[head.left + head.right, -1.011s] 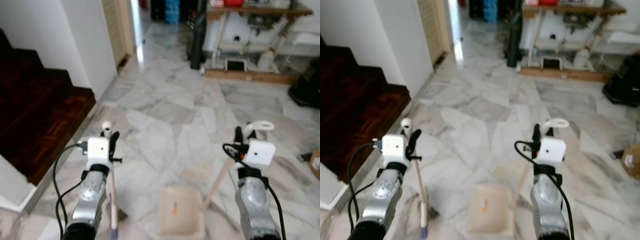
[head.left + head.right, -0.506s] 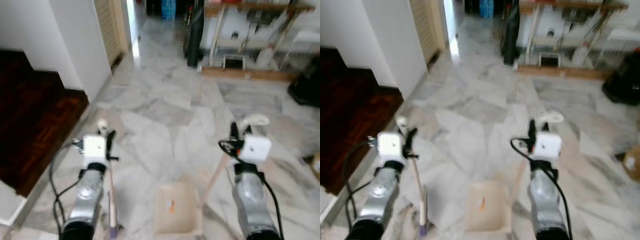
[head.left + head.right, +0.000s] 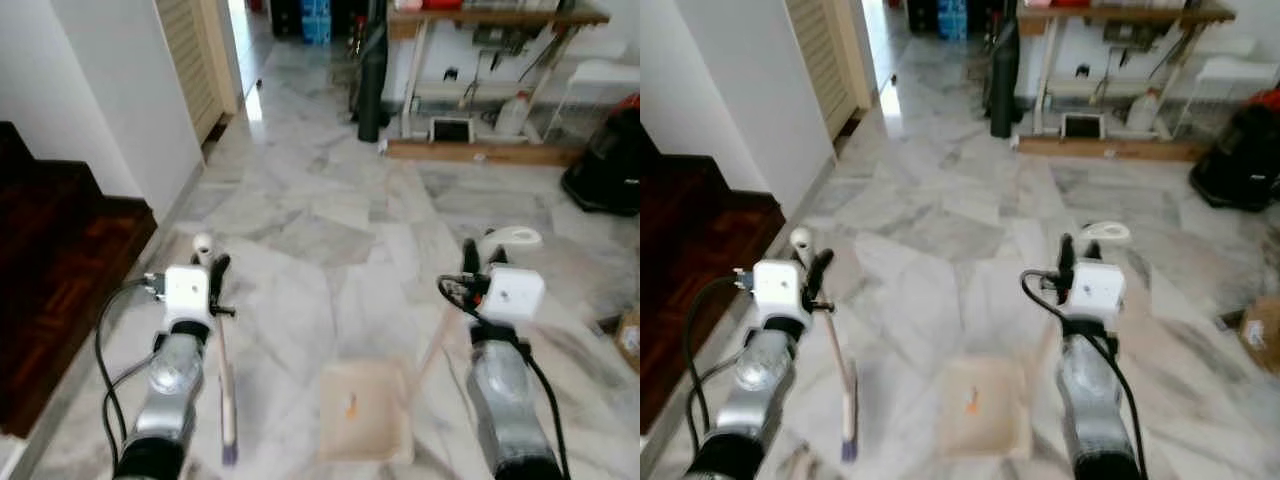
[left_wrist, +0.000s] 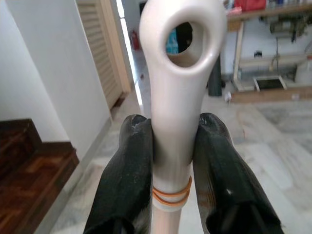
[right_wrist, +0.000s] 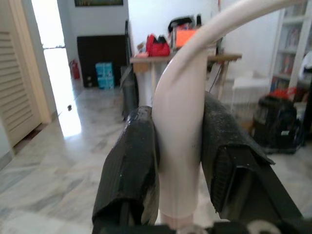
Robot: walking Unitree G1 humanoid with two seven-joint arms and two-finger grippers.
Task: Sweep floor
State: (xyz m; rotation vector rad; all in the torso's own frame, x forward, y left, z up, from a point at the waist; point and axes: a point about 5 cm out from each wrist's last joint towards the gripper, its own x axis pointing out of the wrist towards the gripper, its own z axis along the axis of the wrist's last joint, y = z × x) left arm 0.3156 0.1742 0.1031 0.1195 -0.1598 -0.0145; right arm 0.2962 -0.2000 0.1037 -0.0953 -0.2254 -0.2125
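- Our left end effector (image 4: pixel 173 146) is clamped on the broom (image 3: pixel 222 360) just below the loop at the top of its handle, one black finger (image 4: pixel 127 161) pressing on each side. Holding it that high, we judge, lets the long handle swing the brush end across the floor (image 3: pixel 330 210).
- The broom hangs down in front of our left arm, its lower end near the floor, beside the dustpan (image 3: pixel 365 410).
- Our right end effector (image 5: pixel 178 151) is closed tightly around the dustpan's curved white handle, near its top. The long handle slants down to the pan, so we can keep the pan low without bending.
- The pan sits between our two arms with a small orange speck in it; whether it rests flat on the marble we cannot tell.
- Carrying both tools forward suits walking on to the next patch: dark wooden stairs (image 3: pixel 50 270) lie to our left, and a desk (image 3: pixel 490 20) stands well ahead.
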